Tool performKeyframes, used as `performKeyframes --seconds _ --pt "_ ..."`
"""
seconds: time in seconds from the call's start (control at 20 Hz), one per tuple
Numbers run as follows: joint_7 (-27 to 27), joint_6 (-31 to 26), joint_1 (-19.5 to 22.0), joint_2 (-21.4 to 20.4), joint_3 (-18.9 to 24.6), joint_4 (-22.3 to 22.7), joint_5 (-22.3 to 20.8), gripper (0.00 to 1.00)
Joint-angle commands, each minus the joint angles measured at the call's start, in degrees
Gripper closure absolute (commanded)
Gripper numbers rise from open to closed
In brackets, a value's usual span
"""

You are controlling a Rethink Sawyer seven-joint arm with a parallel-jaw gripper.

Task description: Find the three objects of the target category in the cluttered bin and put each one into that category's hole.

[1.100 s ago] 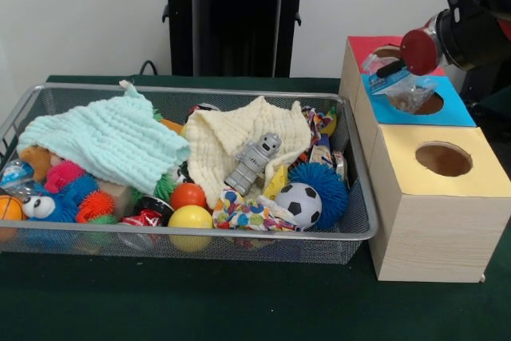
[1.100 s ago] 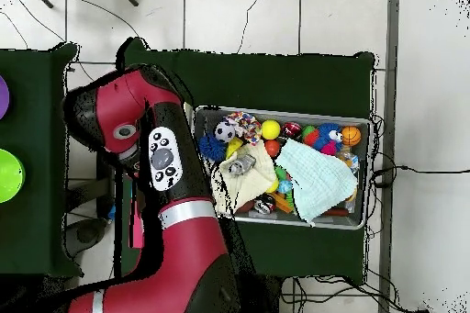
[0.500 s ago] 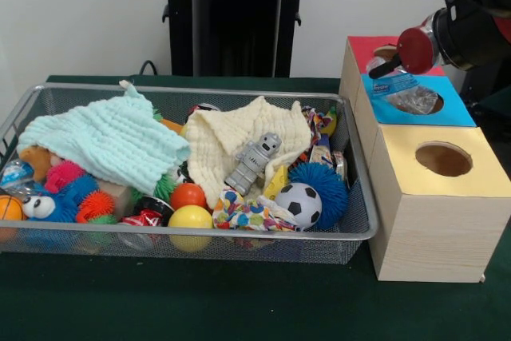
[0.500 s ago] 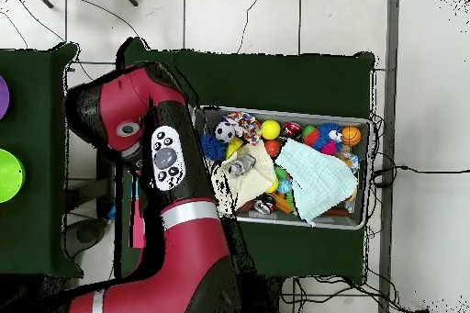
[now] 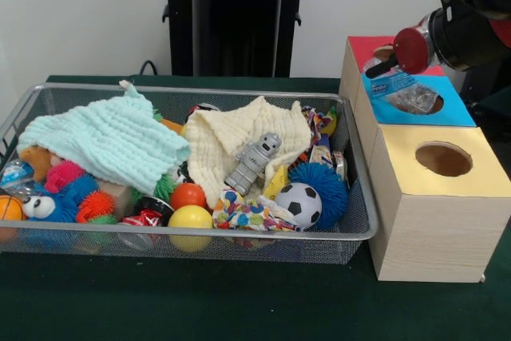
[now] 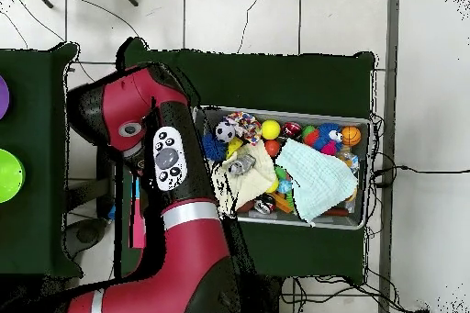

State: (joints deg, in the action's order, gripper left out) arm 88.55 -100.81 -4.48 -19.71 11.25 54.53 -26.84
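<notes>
While clear bag [image 5: 413, 98] sits in blue hole [image 5: 423, 103], lift arm [image 5: 459, 33] straight up, slow. Gripper hidden, cannot tell open or closed. Next look in bin [image 5: 361, 221].

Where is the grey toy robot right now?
In the front view, the toy robot lies on the cream cloth mid-bin, just above the soccer ball.

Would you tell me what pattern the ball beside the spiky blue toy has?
Black and white soccer ball pattern, clearest in the front view.
</notes>
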Motion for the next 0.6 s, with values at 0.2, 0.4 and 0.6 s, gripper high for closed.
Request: performKeyframes --seconds 0.2,0.4,0.6 --pt "10.3 -8.23 -0.69 0.35 -0.71 -1.97 3.14 0.0" --pt "10.45 -12.15 -1.36 0.27 -1.25 -3.33 3.74 0.0" --pt "10.48 -12.37 -1.51 0.74 -1.55 -3.87 4.13 0.0"
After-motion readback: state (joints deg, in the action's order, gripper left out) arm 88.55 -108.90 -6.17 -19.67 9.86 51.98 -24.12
